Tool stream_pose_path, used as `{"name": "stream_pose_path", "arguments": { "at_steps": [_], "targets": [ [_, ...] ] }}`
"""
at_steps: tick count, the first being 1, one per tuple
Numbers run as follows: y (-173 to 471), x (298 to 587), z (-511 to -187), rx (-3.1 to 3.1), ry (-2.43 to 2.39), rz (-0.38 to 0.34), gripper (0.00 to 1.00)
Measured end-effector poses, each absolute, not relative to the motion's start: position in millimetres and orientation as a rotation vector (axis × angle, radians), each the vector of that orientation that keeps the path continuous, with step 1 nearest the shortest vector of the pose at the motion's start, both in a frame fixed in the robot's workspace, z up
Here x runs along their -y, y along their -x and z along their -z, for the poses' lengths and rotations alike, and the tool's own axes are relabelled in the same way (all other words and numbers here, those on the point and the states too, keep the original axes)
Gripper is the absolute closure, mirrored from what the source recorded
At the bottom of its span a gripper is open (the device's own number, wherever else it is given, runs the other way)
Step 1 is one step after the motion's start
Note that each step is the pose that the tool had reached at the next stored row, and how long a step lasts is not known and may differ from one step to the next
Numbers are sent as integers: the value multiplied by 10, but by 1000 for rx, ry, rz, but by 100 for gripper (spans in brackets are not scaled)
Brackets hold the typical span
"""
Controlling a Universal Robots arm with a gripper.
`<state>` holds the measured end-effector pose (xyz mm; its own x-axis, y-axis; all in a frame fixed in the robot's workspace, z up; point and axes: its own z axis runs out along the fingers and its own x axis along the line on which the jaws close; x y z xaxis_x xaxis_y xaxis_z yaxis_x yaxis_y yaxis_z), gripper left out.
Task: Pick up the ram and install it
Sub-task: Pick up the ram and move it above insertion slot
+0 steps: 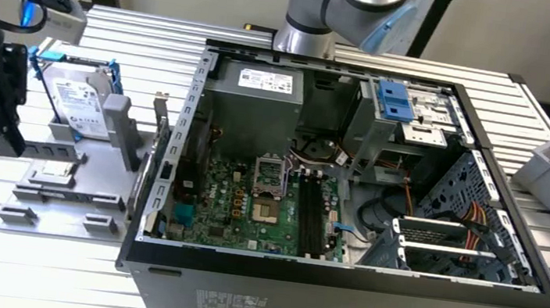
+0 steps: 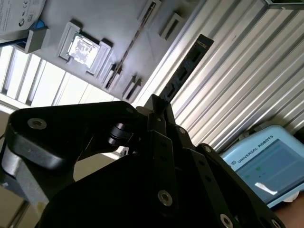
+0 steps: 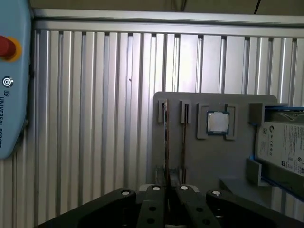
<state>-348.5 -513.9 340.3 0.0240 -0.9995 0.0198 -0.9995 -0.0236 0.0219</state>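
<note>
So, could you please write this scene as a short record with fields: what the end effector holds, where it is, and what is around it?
end effector: shut on the ram
ram: long, thin, dark; sticks out past the fingertips, appears clear of the plate
place: above the grey plate, to the exterior view's left of the case
plate holds: processor, hard drive
case: open, motherboard exposed
task state: ram picked up, not yet installed

Matt ram (image 2: 184, 71), ribbed metal table (image 3: 95, 118)
</note>
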Motion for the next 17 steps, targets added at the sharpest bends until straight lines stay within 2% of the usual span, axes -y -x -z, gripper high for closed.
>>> {"name": "stream_pose_path", "arguments": {
  "at_steps": [17],
  "targets": [
    [3485,5139,-3644,2174,-2227,2,100]
  ]
}}
